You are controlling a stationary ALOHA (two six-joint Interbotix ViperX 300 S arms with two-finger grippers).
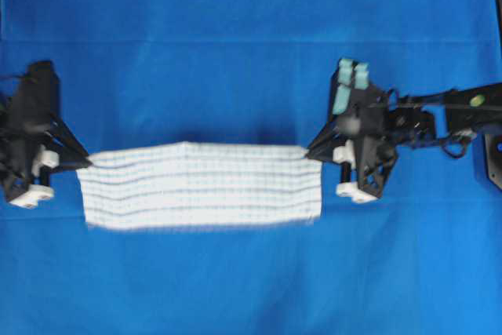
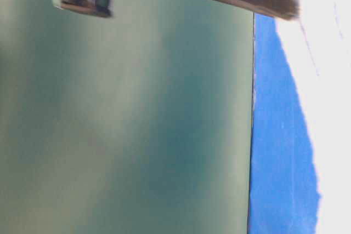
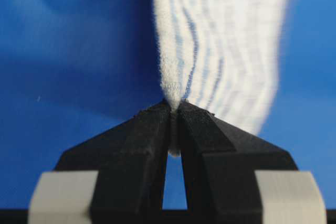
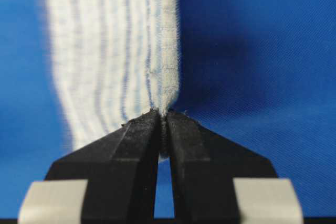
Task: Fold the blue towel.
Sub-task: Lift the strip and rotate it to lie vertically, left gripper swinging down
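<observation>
The blue towel (image 1: 200, 186), white with thin blue stripes, stretches in a band across the middle of the overhead view. My left gripper (image 1: 88, 164) is shut on its far left corner, and my right gripper (image 1: 309, 152) is shut on its far right corner. In the left wrist view the black jaws pinch the towel (image 3: 220, 45) at the left gripper (image 3: 174, 109). The right wrist view shows the right gripper (image 4: 161, 114) clamping the towel (image 4: 113, 51) the same way. The far edge hangs between the two grips above the cloth's near part.
A plain blue table covering (image 1: 235, 52) lies under everything. The right arm (image 1: 447, 115) reaches in from the right edge. In the table-level view a dark green wall (image 2: 126, 124) fills most of the picture, with the towel (image 2: 329, 108) at the right.
</observation>
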